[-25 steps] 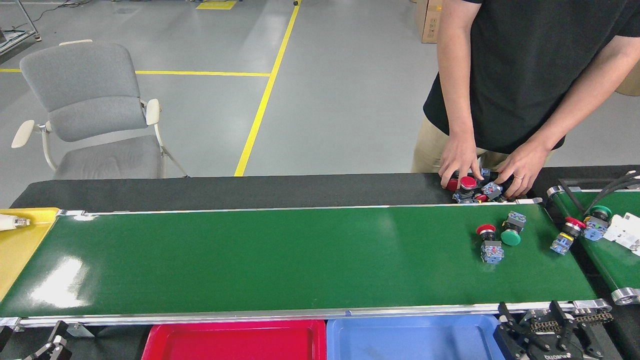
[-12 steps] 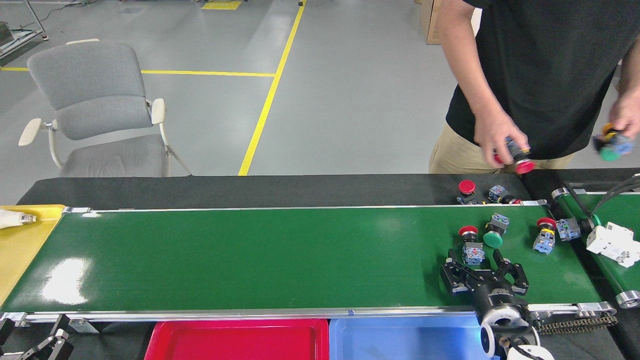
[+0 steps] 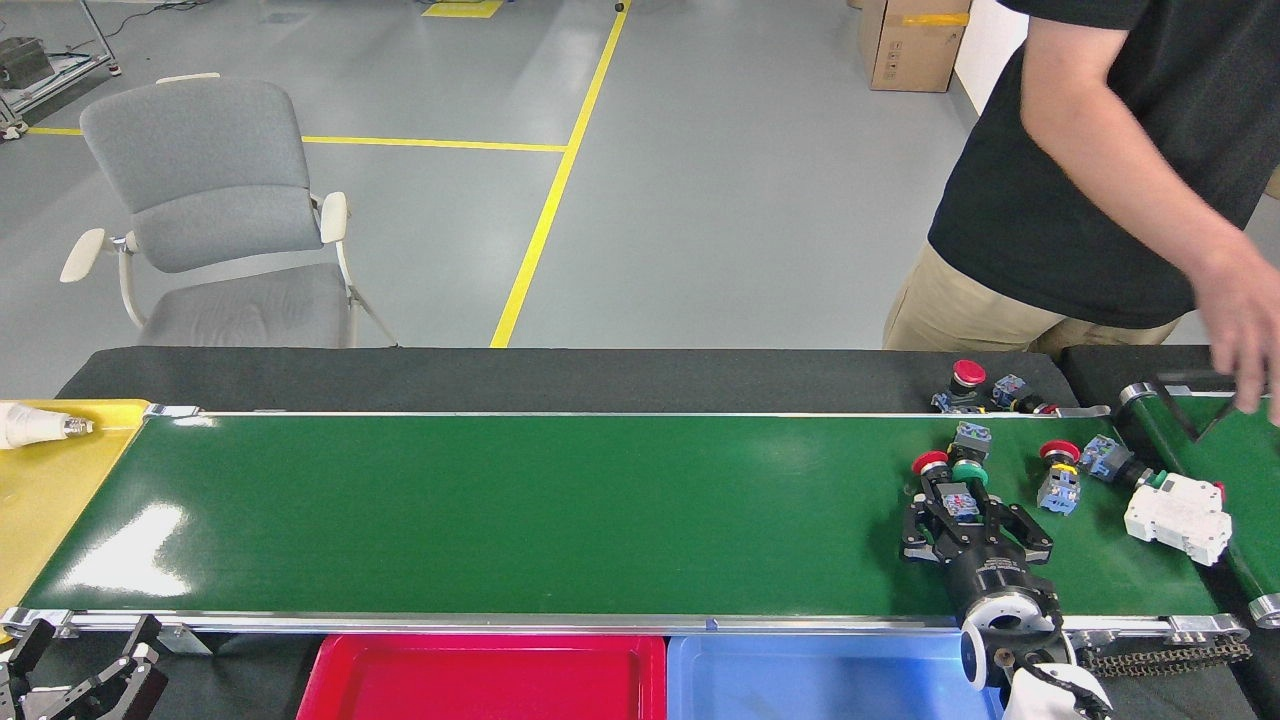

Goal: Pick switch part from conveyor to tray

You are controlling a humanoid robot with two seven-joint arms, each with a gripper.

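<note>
A switch part (image 3: 948, 488) with a red cap and grey-blue body lies on the green conveyor (image 3: 500, 510) near its right end. My right gripper (image 3: 958, 502) reaches onto the belt from the bottom right. It is closing, with a finger on each side of that part's body; I cannot tell if they touch it. A green-capped switch part (image 3: 968, 468) lies just behind it. The red tray (image 3: 340, 690) sits below the belt's near rail, with nothing showing in it. My left gripper (image 3: 90, 665) hangs open at the bottom left, off the belt.
More switch parts lie to the right (image 3: 1055, 482) and on the black surround (image 3: 965, 385). A white breaker (image 3: 1175, 515) rests by a second belt (image 3: 1235, 450). A person's hand (image 3: 1245, 330) hovers there. A blue tray (image 3: 820, 680) adjoins the red one; a yellow tray (image 3: 40, 500) sits far left.
My right gripper came up from the near edge onto the belt and now straddles the red-capped switch part. The parts drifted left. The person's hands lifted away to the right.
</note>
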